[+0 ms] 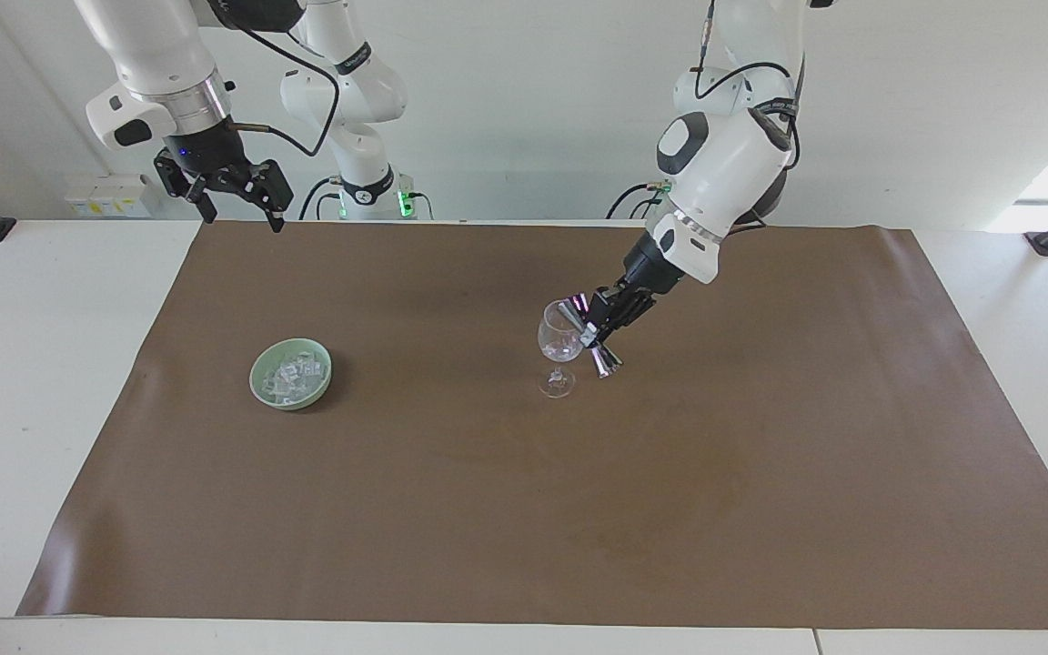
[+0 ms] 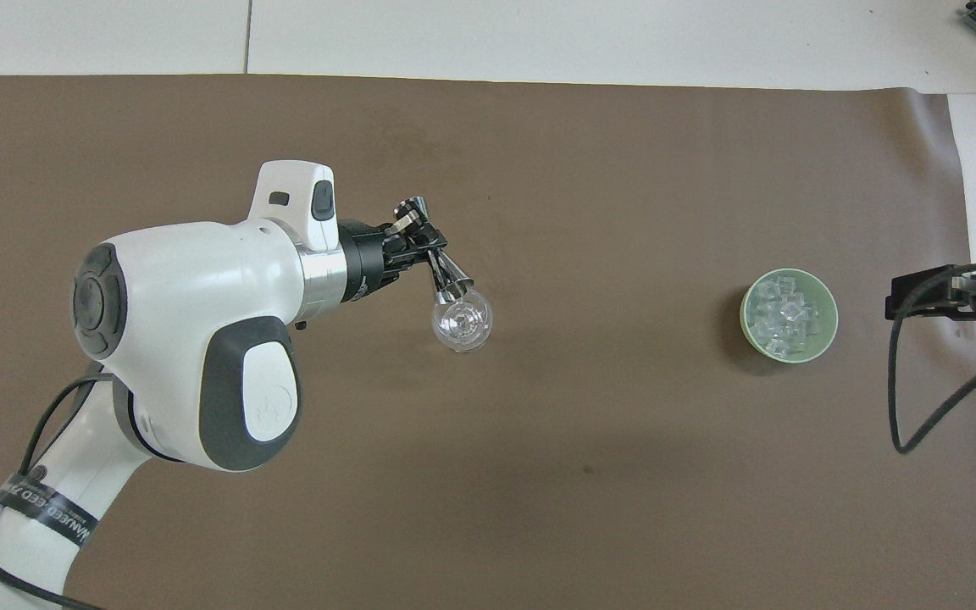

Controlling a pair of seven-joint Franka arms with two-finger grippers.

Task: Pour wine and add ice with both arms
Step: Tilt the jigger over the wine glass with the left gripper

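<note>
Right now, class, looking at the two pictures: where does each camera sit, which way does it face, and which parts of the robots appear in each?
Facing view: high across the table, facing the robots; both arms, the left hand tilting a metal jigger over the wine glass, the right hand waiting aloft.
Overhead view: above the robots' end, looking steeply down; the left arm and hand, only part of the right hand.
Shared: glass, jigger, green bowl of ice, brown mat.
</note>
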